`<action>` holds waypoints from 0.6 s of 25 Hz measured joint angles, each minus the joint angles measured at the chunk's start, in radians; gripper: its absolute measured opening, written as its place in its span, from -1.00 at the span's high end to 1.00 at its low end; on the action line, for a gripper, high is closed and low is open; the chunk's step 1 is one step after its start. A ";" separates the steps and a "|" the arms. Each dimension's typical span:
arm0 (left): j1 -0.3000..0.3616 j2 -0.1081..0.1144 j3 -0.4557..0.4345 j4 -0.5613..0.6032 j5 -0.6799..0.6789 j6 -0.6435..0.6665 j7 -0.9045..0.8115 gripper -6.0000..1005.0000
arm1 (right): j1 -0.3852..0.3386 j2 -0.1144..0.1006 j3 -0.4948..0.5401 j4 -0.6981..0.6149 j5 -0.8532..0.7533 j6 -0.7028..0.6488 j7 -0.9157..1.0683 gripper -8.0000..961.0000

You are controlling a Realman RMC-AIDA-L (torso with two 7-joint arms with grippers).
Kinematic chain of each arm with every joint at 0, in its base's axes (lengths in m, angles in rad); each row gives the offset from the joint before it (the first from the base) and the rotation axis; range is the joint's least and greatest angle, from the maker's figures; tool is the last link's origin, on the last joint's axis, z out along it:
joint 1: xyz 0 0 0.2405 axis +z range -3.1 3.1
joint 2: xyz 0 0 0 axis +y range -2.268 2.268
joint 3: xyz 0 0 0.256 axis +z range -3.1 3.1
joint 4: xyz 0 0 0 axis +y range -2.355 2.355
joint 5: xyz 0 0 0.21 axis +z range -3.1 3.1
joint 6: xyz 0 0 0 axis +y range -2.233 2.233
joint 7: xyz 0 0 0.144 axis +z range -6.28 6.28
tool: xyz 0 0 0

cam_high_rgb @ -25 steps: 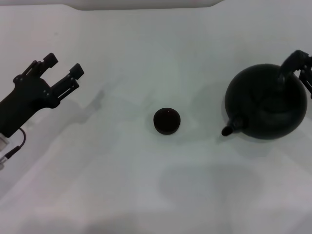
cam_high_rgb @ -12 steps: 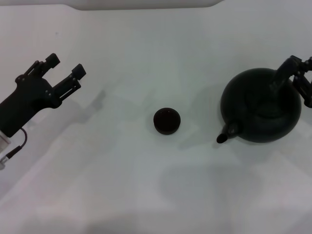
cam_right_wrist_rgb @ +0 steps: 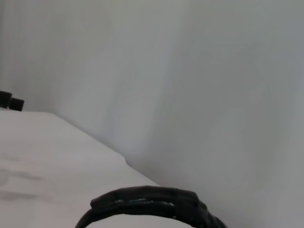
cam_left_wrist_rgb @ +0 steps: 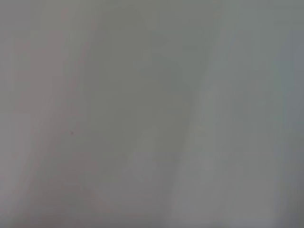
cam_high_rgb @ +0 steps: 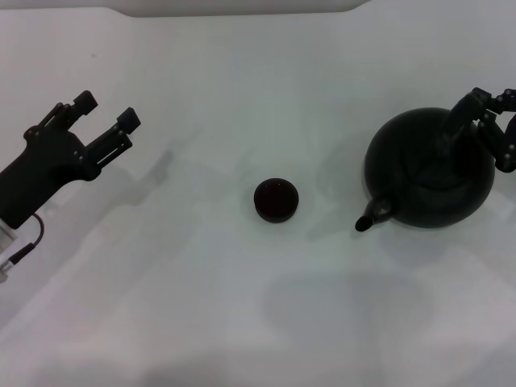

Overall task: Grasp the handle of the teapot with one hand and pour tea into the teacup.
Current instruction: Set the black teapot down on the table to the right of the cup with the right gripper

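From the head camera, the large round matte-black teapot (cam_high_rgb: 430,171) sits at the right of the white desk (cam_high_rgb: 242,306), spout toward the tiny dark brown-black teacup (cam_high_rgb: 276,199) at centre, well apart from it. The right tool (cam_high_rgb: 482,121) is clenched on the thick black arched handle (cam_high_rgb: 451,129). The left tool (cam_high_rgb: 105,121) hovers released at far left. The left wrist camera shows only blank pale surface. In the right wrist camera, the ribbed handle (cam_right_wrist_rgb: 152,202) arcs along the frame's edge.
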 joint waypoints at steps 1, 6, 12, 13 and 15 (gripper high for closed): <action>0.000 0.000 -0.001 0.000 0.000 0.000 0.000 -0.69 | 0.001 0.000 0.000 0.001 0.000 0.004 -0.006 0.77; -0.001 0.000 -0.003 -0.001 0.000 0.000 0.000 -0.69 | 0.003 0.000 0.000 0.006 0.000 0.011 -0.028 0.77; -0.004 0.000 -0.003 -0.001 -0.004 0.000 0.000 -0.69 | 0.008 0.003 -0.001 0.013 0.001 0.040 -0.053 0.76; -0.005 0.000 -0.003 -0.001 -0.005 0.000 0.000 -0.69 | 0.008 0.004 -0.002 0.013 0.001 0.045 -0.061 0.76; -0.007 0.000 -0.002 -0.001 -0.005 0.000 0.000 -0.69 | 0.008 0.010 -0.002 0.014 0.001 0.064 -0.089 0.76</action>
